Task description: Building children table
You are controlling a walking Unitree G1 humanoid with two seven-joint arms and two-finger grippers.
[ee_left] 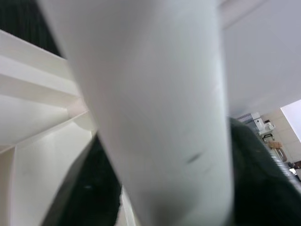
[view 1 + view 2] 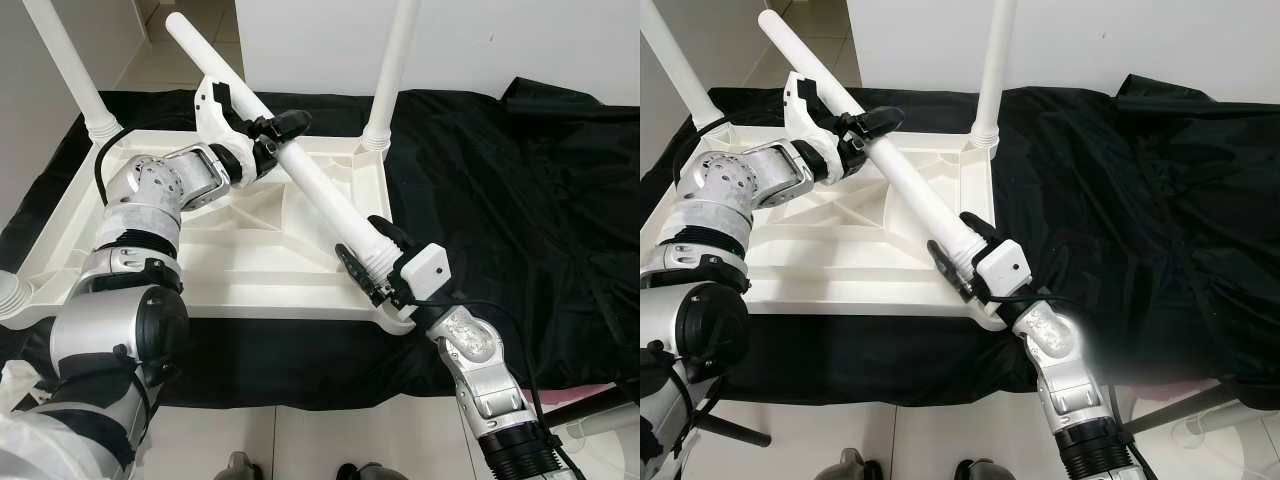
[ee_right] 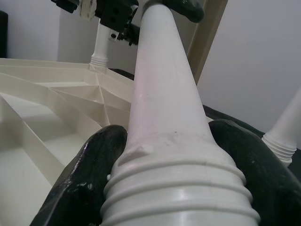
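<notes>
Table leg [image 2: 310, 180], white, ribbed-ended, tilted

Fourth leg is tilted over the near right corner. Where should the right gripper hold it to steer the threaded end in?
Low down, around the ribbed end of the leg, where the right gripper is clamped now, fingers on opposite sides. The left gripper steadies higher up; the tabletop socket lies below.

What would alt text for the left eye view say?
Both grippers, left gripper and right gripper, hold one white table leg slanted over an upside-down white tabletop. The tabletop lies on black cloth; other legs already stand in its corners.
</notes>
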